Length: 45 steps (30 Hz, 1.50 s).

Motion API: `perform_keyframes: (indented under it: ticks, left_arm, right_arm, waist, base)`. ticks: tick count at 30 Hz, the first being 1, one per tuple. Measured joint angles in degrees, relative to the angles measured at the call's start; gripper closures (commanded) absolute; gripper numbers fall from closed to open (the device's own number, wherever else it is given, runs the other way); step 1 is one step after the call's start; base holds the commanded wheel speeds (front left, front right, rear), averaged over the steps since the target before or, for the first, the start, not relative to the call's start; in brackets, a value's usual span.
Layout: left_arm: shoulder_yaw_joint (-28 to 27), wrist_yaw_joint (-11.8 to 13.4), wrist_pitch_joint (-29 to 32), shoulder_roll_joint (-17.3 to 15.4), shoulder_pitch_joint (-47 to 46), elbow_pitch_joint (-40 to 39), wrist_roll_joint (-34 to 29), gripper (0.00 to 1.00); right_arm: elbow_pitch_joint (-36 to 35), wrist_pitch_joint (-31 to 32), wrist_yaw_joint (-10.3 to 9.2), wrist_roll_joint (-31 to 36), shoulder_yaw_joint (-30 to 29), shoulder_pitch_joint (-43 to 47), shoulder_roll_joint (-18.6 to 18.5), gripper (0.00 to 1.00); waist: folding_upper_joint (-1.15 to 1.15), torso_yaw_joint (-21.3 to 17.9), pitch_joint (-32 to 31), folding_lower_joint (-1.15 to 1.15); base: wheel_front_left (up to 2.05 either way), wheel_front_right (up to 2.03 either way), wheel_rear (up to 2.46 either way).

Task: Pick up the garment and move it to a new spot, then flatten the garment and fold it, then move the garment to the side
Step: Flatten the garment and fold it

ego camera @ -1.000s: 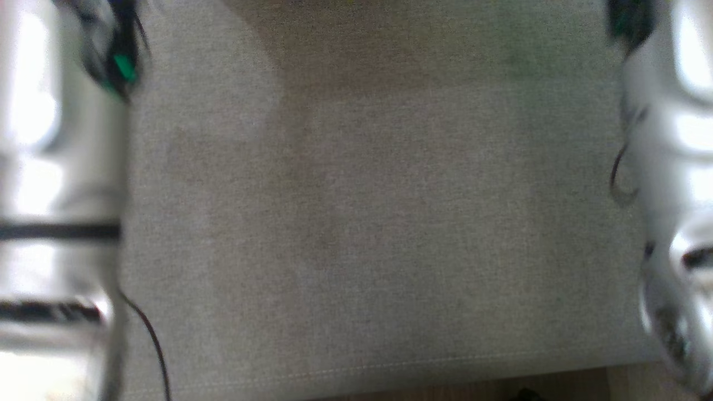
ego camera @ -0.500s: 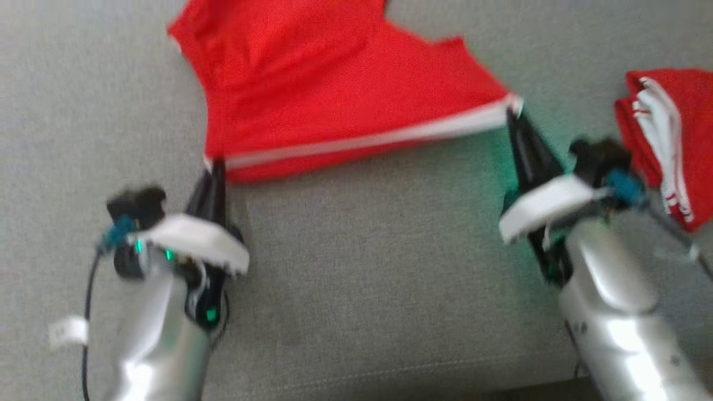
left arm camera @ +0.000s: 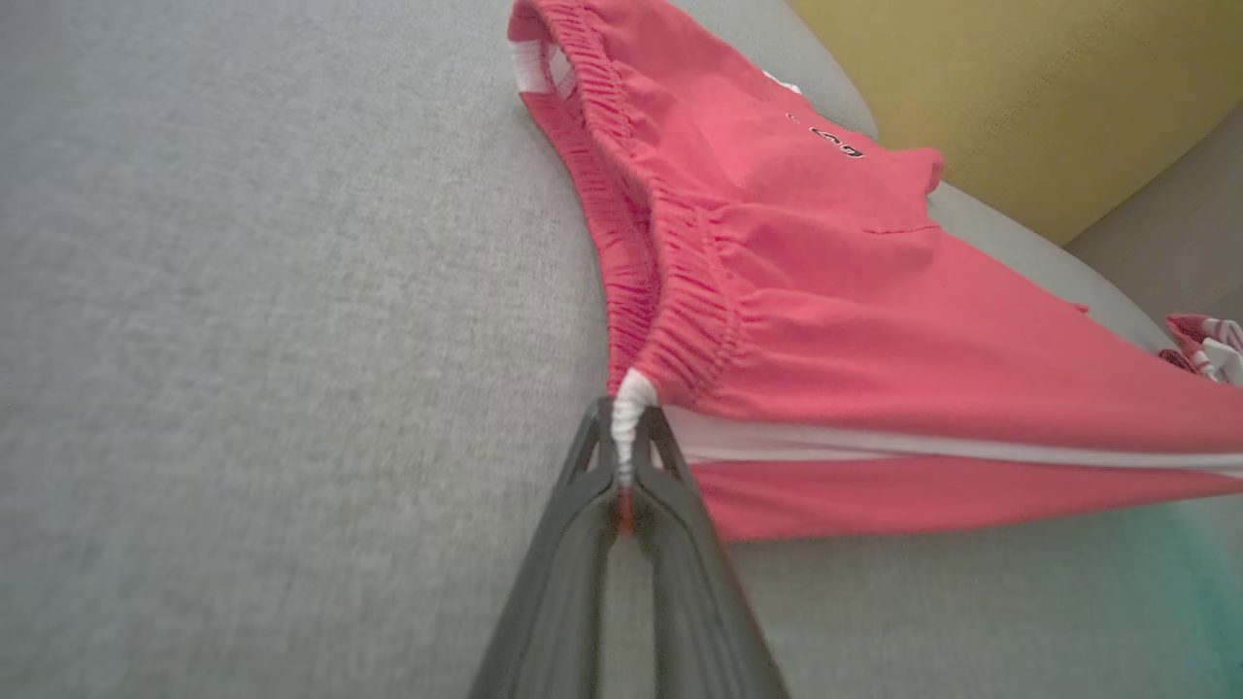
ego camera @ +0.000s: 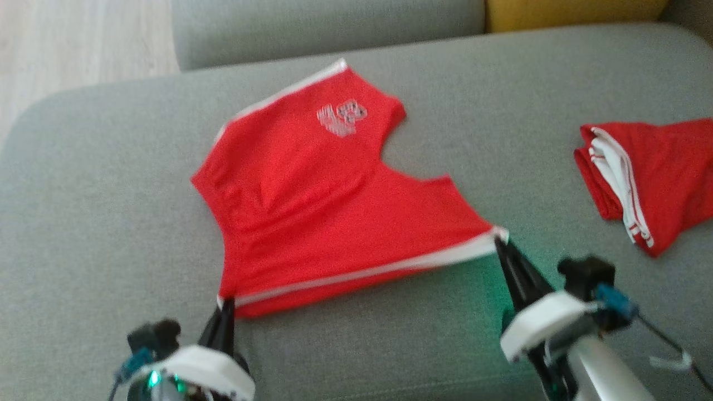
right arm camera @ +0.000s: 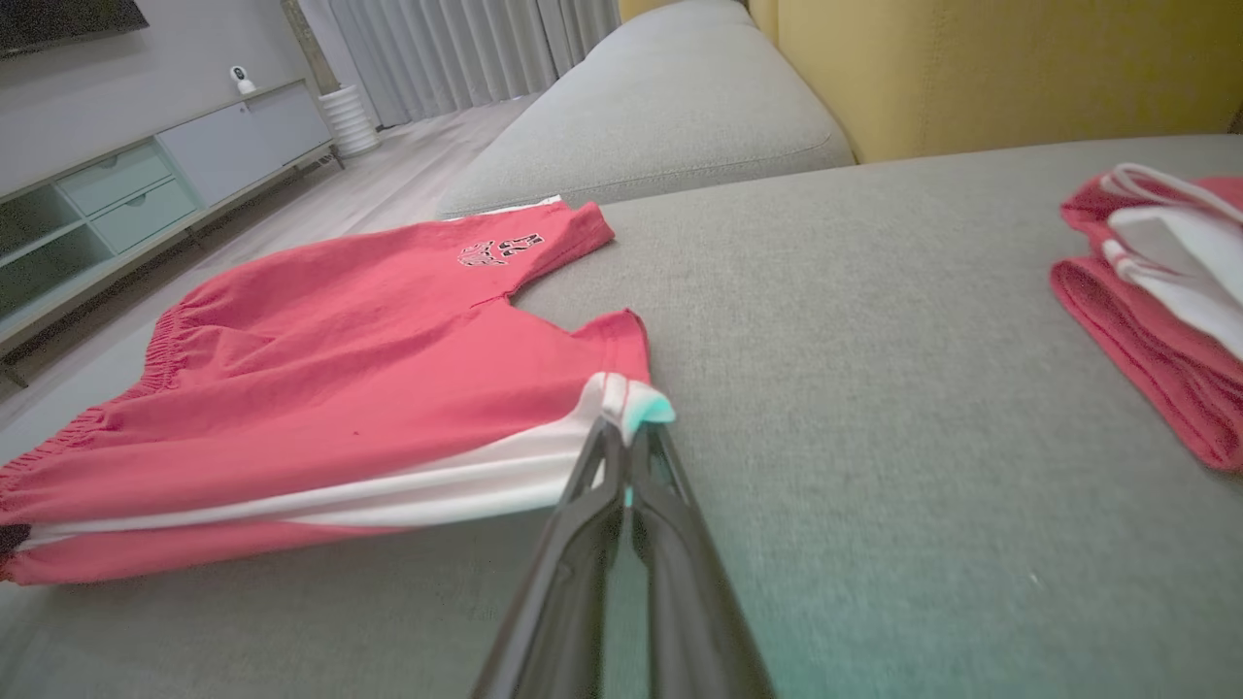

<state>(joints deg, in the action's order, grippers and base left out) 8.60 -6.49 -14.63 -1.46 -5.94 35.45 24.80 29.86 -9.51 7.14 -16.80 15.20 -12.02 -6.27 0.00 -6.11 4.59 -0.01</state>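
Two grippers and two garments, which we are entering by their places on the grey sofa seat (ego camera: 83, 223).

Item one: red shorts (ego camera: 334, 211), lying spread across the middle of the seat; the elastic waistband (left arm camera: 680, 320) is facing the seat's left end, and the two legs are fanning out toward its back edge and its right end; a pale logo (ego camera: 341, 117) is showing on the leg nearer the back edge; a white side stripe (ego camera: 362, 270) is running along the side nearest the seat's front edge, and it is being pulled straight between the two grippers.

Item two: left gripper (left arm camera: 621, 442), reaching in over the seat's front edge on its left half; we are seeing its two dark fingers pressed together on the white corner where waistband and stripe meet, with nothing but that bit of cloth between them.

Item three: right gripper (right arm camera: 629, 437), reaching in over the front edge on the seat's right half; its fingers are pinching tight on the white hem corner at the stripe's other end.

Item four: folded red-and-white garment (ego camera: 640, 178), resting at the seat's right end, apart from the shorts.

Item five: yellow cushion (ego camera: 574, 11), standing behind the seat's back edge, toward its right end.

Item six: wood floor (ego camera: 83, 39), showing beyond the seat's left end.
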Motion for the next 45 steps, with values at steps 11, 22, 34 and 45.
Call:
perform_keyframes:
  ticks: [11, 22, 34, 45]
  left_arm:
    - [4.0, 1.5, 0.0, -0.1, 4.5, -7.2, 1.0, 1.0]
    - [9.0, 3.1, 0.0, -0.2, -13.4, -6.9, 5.3, 1.0]
    - [14.8, 6.3, 0.0, -0.1, -28.7, -4.5, 14.8, 1.0]
    - [21.5, 7.1, 0.0, -0.1, -36.2, -4.6, 20.5, 1.0]
  right_arm:
    - [-12.5, 5.0, 0.11, -0.5, -5.1, 8.2, -1.7, 1.0]
    - [-3.9, 6.4, 0.15, 4.7, -8.3, -16.2, -1.7, 1.0]
    - [17.0, 3.8, 0.15, 13.6, -7.8, -40.2, -3.3, 1.0]
    - [28.5, 2.6, 0.15, 22.9, -12.5, -50.8, -3.7, 1.0]
  waist:
    - [0.0, 4.0, -1.3, 0.0]
    - [0.0, 11.2, 6.6, 0.0]
    - [0.0, 18.9, 16.0, 0.01]
    - [0.0, 22.4, 22.4, 0.02]
  base:
    - [0.0, 0.0, 0.0]
    - [0.0, 0.0, 0.0]
    - [0.0, 0.0, 0.0]
    - [0.0, 0.0, 0.0]
